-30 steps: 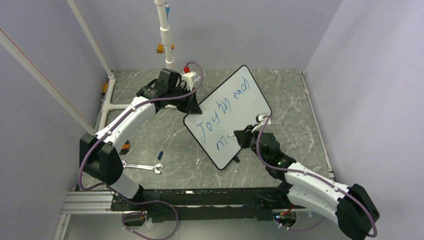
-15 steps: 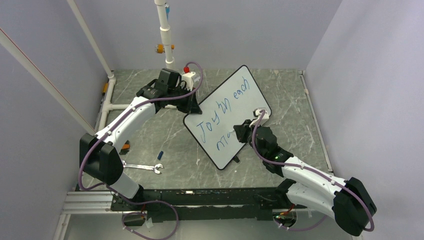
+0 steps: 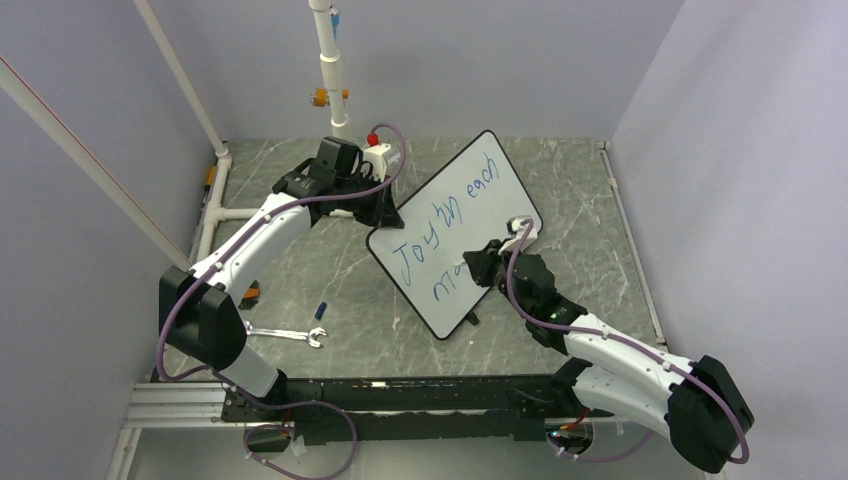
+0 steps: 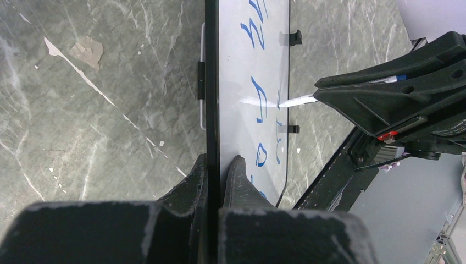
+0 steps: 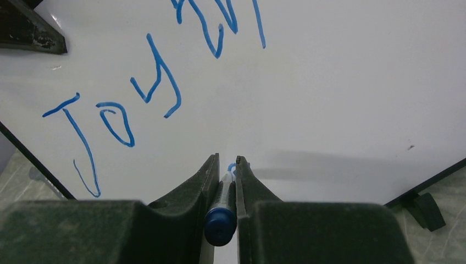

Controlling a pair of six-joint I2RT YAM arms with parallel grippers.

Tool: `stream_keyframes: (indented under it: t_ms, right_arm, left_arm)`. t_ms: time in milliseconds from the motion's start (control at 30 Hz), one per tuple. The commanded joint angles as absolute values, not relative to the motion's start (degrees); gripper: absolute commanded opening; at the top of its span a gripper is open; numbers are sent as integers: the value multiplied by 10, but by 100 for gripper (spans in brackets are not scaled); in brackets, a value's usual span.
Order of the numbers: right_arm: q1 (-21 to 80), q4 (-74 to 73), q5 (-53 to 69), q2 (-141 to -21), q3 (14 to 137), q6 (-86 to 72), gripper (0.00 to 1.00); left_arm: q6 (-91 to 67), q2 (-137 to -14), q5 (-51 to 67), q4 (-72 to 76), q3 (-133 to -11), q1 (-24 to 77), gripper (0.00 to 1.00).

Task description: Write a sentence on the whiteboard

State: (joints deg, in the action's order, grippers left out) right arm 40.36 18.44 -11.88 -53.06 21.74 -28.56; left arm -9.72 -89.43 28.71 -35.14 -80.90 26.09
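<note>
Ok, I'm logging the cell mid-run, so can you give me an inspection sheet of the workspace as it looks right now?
Surface: grey marbled table, pale scuffs.
Job's things: whiteboard held tilted; blue writing, second line begun; marker with its tip at the board.
Clutter: wrench and a small blue piece near the left arm.
Grippers: left gripper shut on the whiteboard's edge; right gripper shut on the marker.
Cables: purple cables run along both arms, no snag seen.
Surroundings: white pipes, plain walls.
</note>
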Motion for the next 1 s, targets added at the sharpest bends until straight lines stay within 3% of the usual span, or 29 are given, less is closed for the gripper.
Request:
stream_keyframes:
  t_ms: [0, 367, 967]
  right_arm:
    - [408, 162, -130, -498, 213, -288, 0]
    - [402, 163, -206, -493, 232, -264, 0]
    - [374, 223, -162, -562, 242, -263, 0]
  left_arm:
    - [13, -898, 93, -372, -811, 252, 0]
    - [12, -894, 95, -371, -809, 252, 0]
    - [15, -899, 93, -372, -809, 252, 0]
